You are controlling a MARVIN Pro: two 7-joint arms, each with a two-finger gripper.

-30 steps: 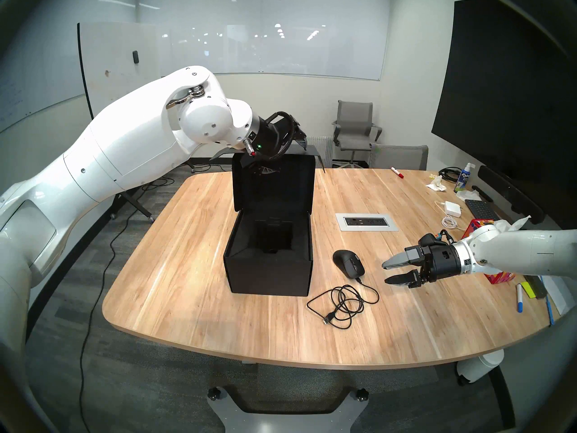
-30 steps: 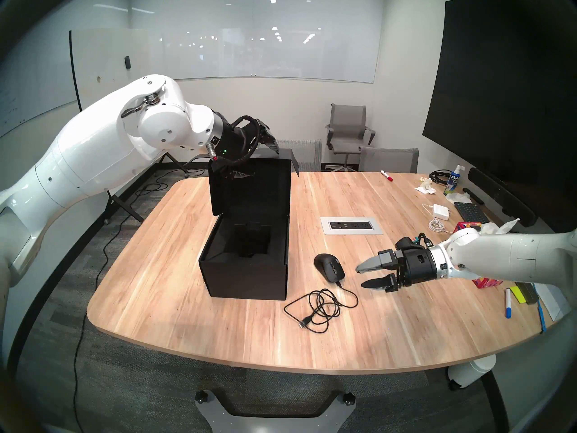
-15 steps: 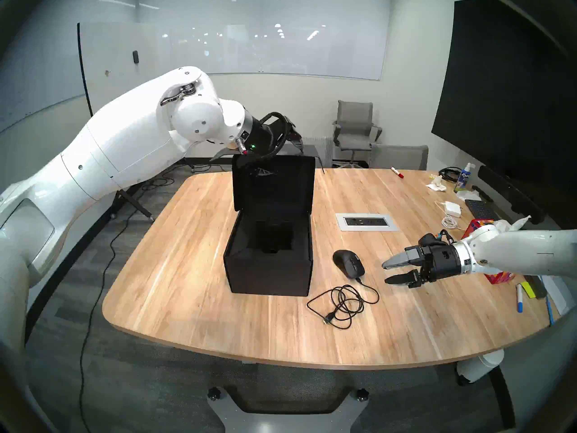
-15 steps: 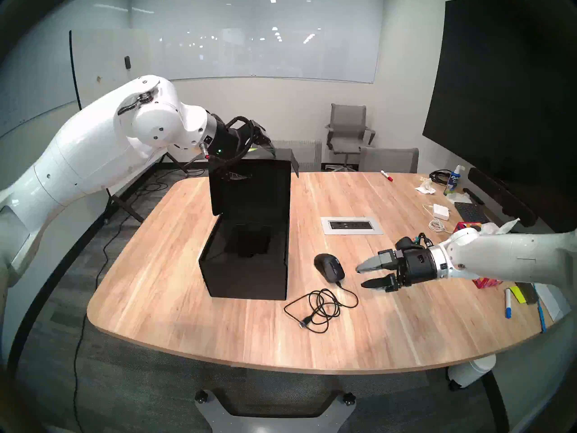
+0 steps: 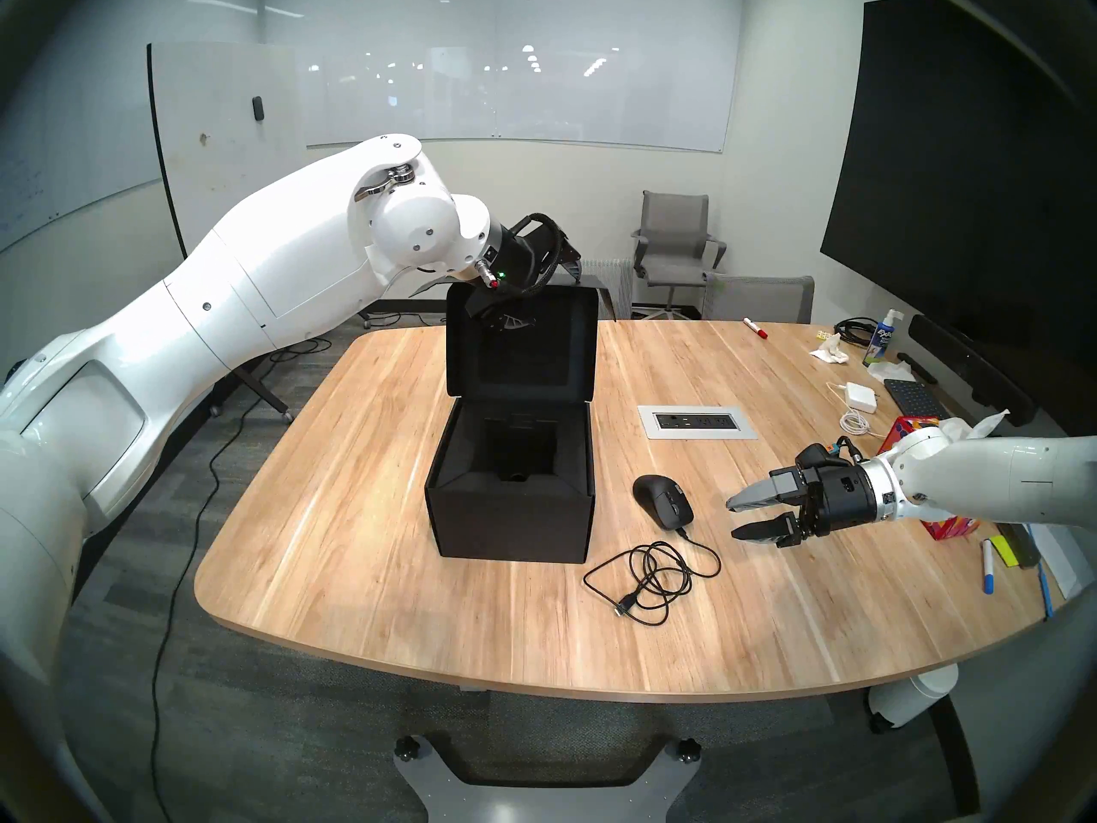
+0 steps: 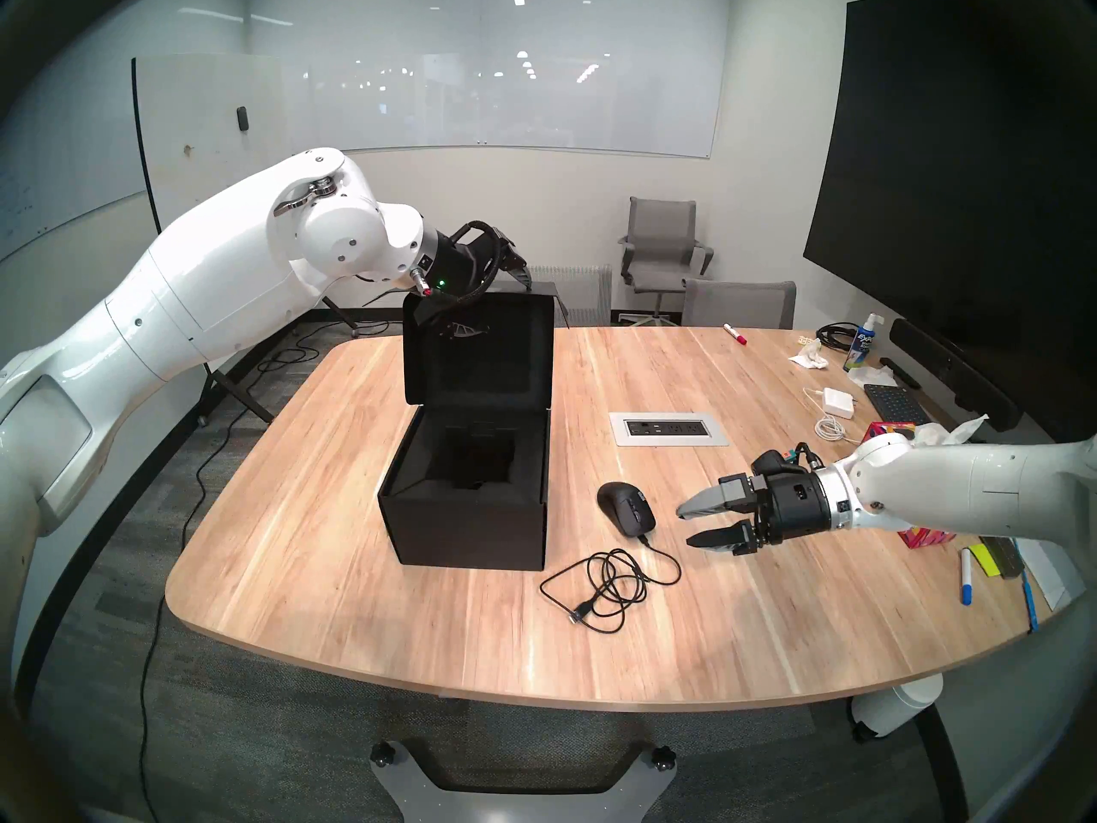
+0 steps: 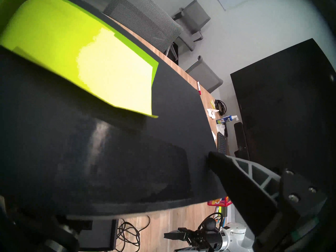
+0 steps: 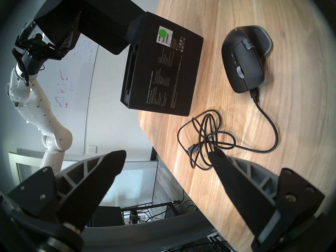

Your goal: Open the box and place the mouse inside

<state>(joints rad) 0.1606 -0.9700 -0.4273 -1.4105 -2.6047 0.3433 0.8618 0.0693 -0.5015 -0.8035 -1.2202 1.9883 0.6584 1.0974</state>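
The black box [image 5: 510, 519] stands open on the table, its lid [image 5: 522, 352] upright above the foam-lined cavity. My left gripper [image 5: 537, 296] is open and straddles the lid's top edge, with one finger [image 7: 236, 182] in front of the flap and the other hidden behind it. A yellow-green sticky note [image 7: 81, 64] covers part of that flap. The black mouse [image 5: 663, 500] lies right of the box, its coiled cable [image 5: 653, 572] in front of it. My right gripper [image 5: 736, 519] hovers open just right of the mouse [image 8: 243, 58], holding nothing.
A power outlet plate [image 5: 697, 421] is set into the table behind the mouse. At the far right are a red tissue box [image 5: 908, 436], a white charger [image 5: 861, 395], a keyboard [image 5: 911, 397], a spray bottle [image 5: 881, 335] and markers. Grey chairs stand beyond the table.
My left arm has swung to the right and forward, and the lid now leans a little further back. The right arm, mouse and cable have not moved.
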